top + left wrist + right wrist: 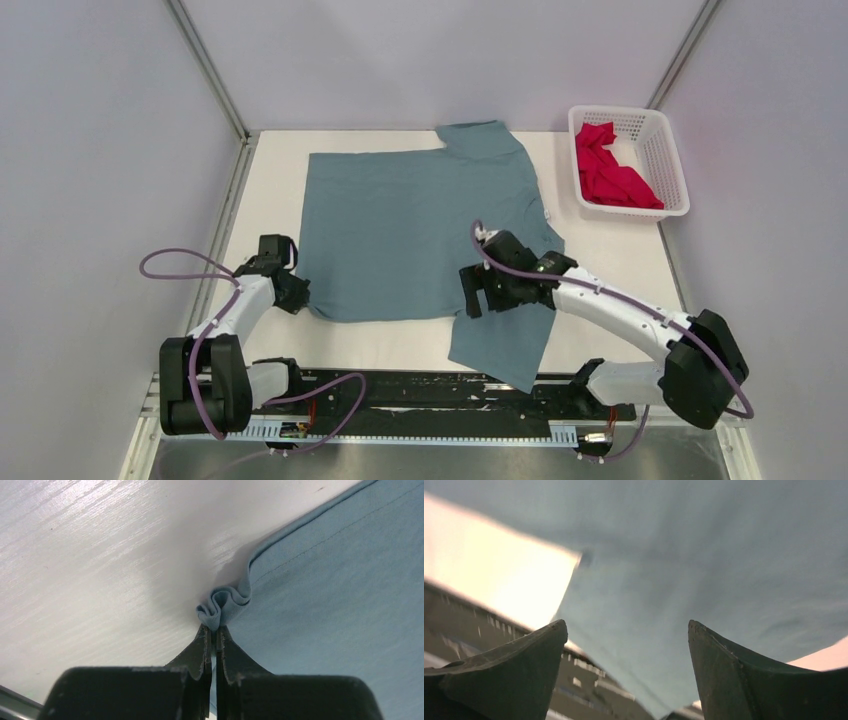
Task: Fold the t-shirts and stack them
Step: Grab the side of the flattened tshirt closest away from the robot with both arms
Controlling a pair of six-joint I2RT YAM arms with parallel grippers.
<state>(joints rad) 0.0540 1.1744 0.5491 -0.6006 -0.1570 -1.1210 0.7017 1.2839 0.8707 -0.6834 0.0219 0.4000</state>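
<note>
Evidently starting the fold, the left claw [214, 630] is pinched shut on the blue-grey t-shirt [400, 240]'s near-left corner; the right claw [625, 625], gaping empty above the cloth, must grip next.

White plastic lattice basket [668, 165], upper right, stands on the white table [270, 195]. Black mounting rail [420, 395], bottom centre.

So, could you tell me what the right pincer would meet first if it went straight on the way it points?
Probably the blue-grey t-shirt, spread right ahead of the open right pincer.
</note>
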